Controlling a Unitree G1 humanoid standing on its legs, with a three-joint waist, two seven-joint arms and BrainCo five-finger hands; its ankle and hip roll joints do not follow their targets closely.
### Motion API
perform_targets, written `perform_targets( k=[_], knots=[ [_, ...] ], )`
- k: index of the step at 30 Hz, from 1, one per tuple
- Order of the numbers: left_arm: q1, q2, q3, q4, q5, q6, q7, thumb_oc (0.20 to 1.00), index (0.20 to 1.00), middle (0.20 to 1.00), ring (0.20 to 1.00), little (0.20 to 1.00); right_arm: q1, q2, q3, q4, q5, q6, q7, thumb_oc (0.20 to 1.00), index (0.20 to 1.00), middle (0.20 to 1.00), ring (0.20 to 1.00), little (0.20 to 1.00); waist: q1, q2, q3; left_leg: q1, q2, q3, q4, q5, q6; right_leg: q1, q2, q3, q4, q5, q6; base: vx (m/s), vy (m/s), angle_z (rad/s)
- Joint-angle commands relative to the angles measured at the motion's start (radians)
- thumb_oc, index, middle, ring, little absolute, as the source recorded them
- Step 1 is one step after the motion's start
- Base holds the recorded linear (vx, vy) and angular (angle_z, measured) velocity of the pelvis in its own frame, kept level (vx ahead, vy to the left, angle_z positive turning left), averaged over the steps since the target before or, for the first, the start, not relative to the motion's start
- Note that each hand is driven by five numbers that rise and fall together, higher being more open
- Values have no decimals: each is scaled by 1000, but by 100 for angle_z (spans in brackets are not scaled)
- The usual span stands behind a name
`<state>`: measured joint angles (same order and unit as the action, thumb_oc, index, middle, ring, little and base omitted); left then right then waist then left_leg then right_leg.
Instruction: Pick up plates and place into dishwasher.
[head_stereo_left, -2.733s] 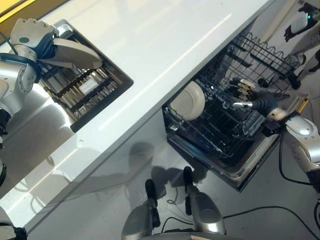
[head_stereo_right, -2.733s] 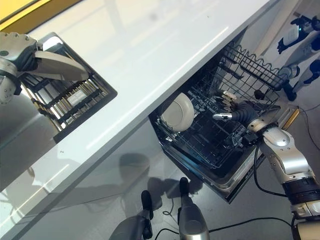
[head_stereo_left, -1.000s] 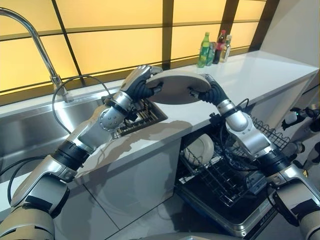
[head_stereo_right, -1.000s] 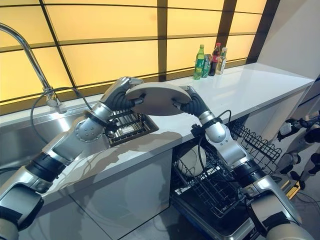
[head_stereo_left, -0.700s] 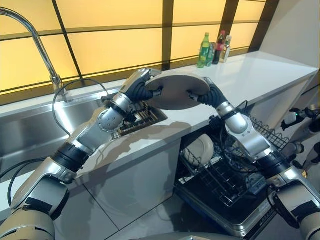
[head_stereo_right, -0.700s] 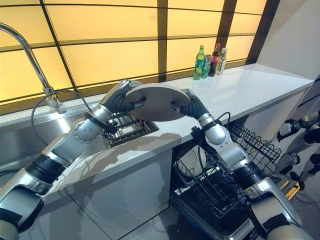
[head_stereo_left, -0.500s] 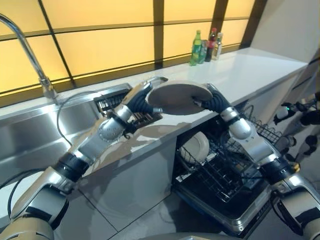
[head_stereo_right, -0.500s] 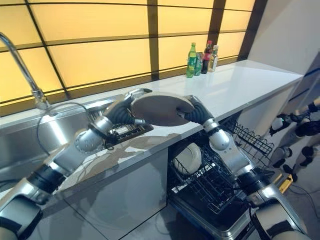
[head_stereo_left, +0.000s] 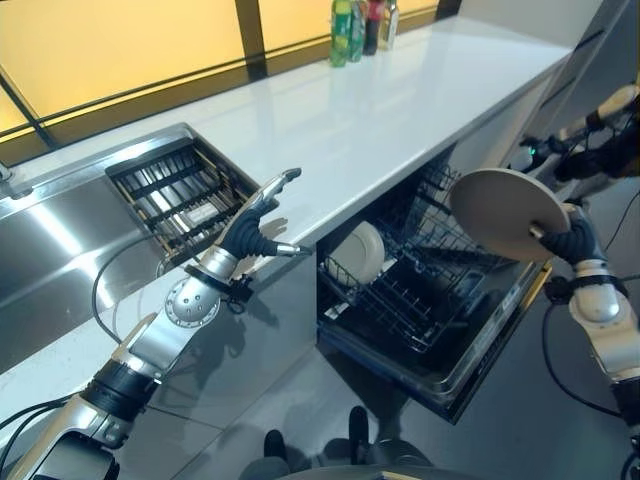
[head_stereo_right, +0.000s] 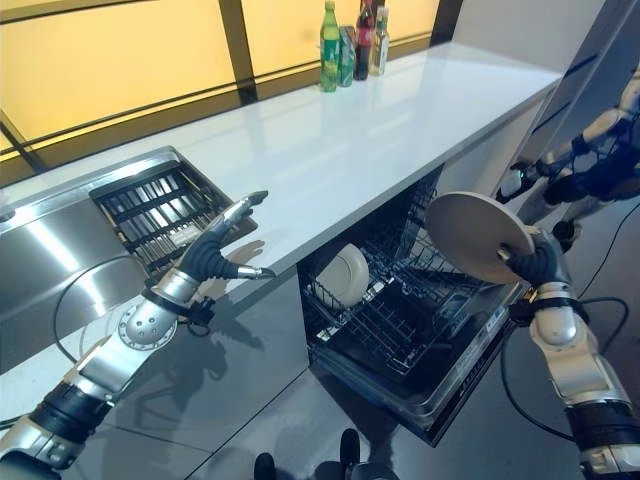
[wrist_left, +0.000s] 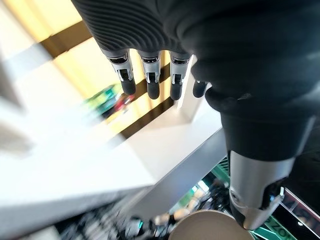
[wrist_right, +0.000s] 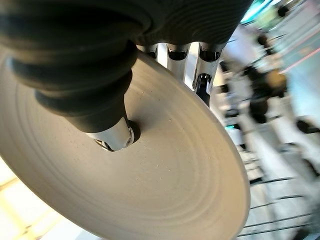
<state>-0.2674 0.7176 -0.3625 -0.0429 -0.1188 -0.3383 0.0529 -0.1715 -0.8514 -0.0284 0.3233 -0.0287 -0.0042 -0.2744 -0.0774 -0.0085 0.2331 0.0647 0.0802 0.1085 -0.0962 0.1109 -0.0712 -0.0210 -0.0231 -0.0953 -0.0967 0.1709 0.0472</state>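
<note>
Our right hand (head_stereo_left: 578, 243) grips a plate (head_stereo_left: 507, 213) by its rim, thumb (wrist_right: 111, 131) pressed on one face and fingers (wrist_right: 201, 84) curled behind the other, as the right wrist view shows from close by. We hold the plate tilted on edge, in the air above the outer end of the open dishwasher (head_stereo_left: 450, 360), clear of its wire rack (head_stereo_left: 400, 300). A second plate (head_stereo_left: 357, 251) already stands upright in the rack, near the end closest to the counter (head_stereo_left: 400, 110). The dishwasher sits under the counter's front edge, with its rack drawn out over the lowered door. Our left hand (head_stereo_left: 255, 228) is empty and released, fingers (wrist_left: 150, 82) straight and spread, thumb (wrist_left: 252, 210) apart from them; it hovers over the counter's front edge, between the sink (head_stereo_left: 70, 240) and the dishwasher. Just behind the left hand, a dark drying rack (head_stereo_left: 180, 195) is set into the steel sink surround. At the far end of the counter, against the lit yellow window (head_stereo_right: 120, 60), stand several bottles (head_stereo_right: 352, 40), one of them green. Beyond the dishwasher and the held plate, other robot arms (head_stereo_right: 580, 160) are seen on the floor side, well apart from ours.
</note>
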Motion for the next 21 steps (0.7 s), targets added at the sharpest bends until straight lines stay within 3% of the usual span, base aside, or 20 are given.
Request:
perform_targets(
  k=[1,7,14,21],
  knots=[
    [-29,0,41,-91,-139,-15,-71,1000,1000,1000,1000,1000,-108,-67,-11,33,2,4,-51,200,200,200,200,200,13,-4,48,24,-34,27,43,-169,36,62,-54,25,23,-120,70,-39,-36,-3],
    [-43,-4,4,-119,-345,10,-180,1000,1000,1000,1000,1000,-295,-117,105,209,42,54,-41,200,200,200,200,200,49,20,98,-21,-37,17,51,-156,29,30,-62,2,24,-114,66,-72,-52,1],
    [-129,34,-29,-129,-472,-18,-178,1000,1000,1000,1000,1000,-591,-142,313,453,123,81,45,200,200,200,200,200,92,50,157,-96,-46,1,47,-126,20,-34,-71,-39,33,-102,53,-129,-74,7],
    [-160,24,-3,-130,-620,-7,-199,1000,1000,1000,1000,1000,-725,-77,375,657,201,16,155,200,200,200,200,200,127,80,185,-128,-53,-25,42,-109,17,-65,-78,-79,50,-107,38,-32,-66,17]
  ],
)
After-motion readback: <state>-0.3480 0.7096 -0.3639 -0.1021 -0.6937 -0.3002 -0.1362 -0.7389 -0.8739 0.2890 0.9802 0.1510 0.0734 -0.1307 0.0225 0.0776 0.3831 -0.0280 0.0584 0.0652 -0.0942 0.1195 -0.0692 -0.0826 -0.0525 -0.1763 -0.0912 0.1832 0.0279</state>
